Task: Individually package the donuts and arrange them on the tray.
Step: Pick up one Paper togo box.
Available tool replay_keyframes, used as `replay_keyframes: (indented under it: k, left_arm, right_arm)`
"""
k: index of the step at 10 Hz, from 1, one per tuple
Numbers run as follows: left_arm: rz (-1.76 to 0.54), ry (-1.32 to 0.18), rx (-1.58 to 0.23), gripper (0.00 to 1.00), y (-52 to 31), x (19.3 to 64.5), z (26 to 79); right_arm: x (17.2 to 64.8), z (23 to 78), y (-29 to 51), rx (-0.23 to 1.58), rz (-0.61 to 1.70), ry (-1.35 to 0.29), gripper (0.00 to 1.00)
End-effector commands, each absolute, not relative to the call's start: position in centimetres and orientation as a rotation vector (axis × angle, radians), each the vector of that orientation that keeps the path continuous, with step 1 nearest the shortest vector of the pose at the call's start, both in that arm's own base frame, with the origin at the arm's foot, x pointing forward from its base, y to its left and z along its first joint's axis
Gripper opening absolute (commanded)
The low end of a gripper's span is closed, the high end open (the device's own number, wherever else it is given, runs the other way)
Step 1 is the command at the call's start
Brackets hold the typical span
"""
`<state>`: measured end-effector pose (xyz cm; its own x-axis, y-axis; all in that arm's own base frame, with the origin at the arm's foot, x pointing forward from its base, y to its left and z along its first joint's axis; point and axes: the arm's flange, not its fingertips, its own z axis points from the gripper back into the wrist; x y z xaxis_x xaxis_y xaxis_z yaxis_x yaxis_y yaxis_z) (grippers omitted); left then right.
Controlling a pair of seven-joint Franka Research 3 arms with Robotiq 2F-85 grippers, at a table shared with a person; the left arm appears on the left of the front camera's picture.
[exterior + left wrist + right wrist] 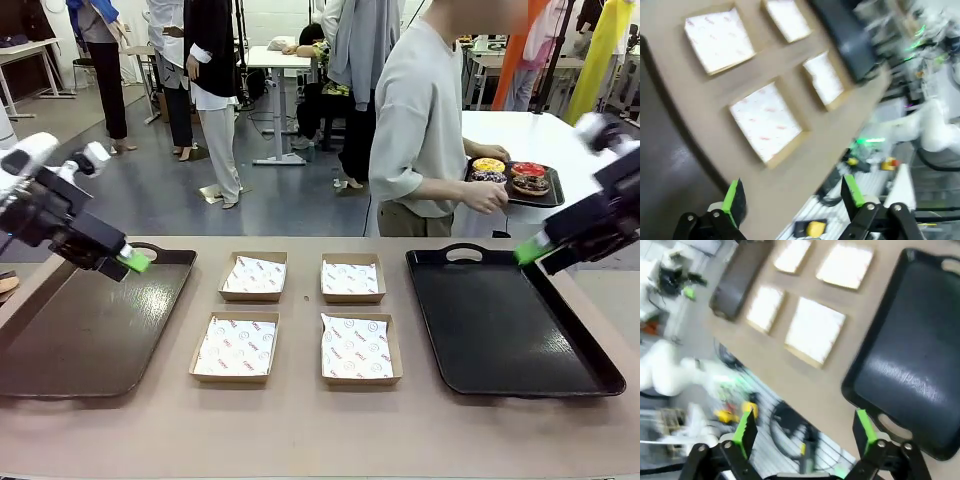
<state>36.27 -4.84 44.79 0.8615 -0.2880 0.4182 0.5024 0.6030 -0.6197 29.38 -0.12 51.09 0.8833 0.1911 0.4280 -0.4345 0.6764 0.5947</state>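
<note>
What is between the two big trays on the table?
Four open boxes lined with paper, in two rows of two, sit between the brown tray and the black tray. The front view shows it.

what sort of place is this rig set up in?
Probably an open lab or workshop, not a kitchen: white worktables in the background, loose cables and gear, paper-lined boxes staged in a grid.

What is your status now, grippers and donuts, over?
Left gripper open, empty. Right gripper open, empty. Donuts on small tray in person's hand, far side, none boxed yet. Four boxes unobstructed.
</note>
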Motion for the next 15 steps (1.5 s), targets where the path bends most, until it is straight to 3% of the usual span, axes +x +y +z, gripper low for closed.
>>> replay_keyframes:
  k: [1,4,7,10,14,15]
  left_arm:
    - [-0.202,-0.241,-1.231,1.0,-2.0,38.3,42.3]
    - [-0.025,-0.267,-1.321,1.0,3.5,37.9,40.3]
    - [0.078,-0.271,-1.29,1.0,8.4,36.5,38.9]
    - [0.117,-0.259,-1.206,1.0,11.1,35.6,38.2]
    - [0.106,-0.234,-1.081,1.0,12.0,35.8,38.4]
    - [0.11,-0.259,-1.161,1.0,12.0,35.6,37.9]
  right_arm:
    - [27.3,47.1,-3.5,1.457,-0.009,-0.549,1.0]
    - [24.4,44.3,-10.1,1.602,-0.061,-0.536,1.0]
    - [22.6,40.9,-13.3,1.51,-0.129,-0.429,1.0]
    - [22.7,38.9,-13.0,1.322,-0.076,-0.166,1.0]
    - [22.9,38.9,-13.5,1.235,-0.103,-0.169,1.0]
    - [24.6,38.6,-15.0,1.279,-0.081,-0.109,1.0]
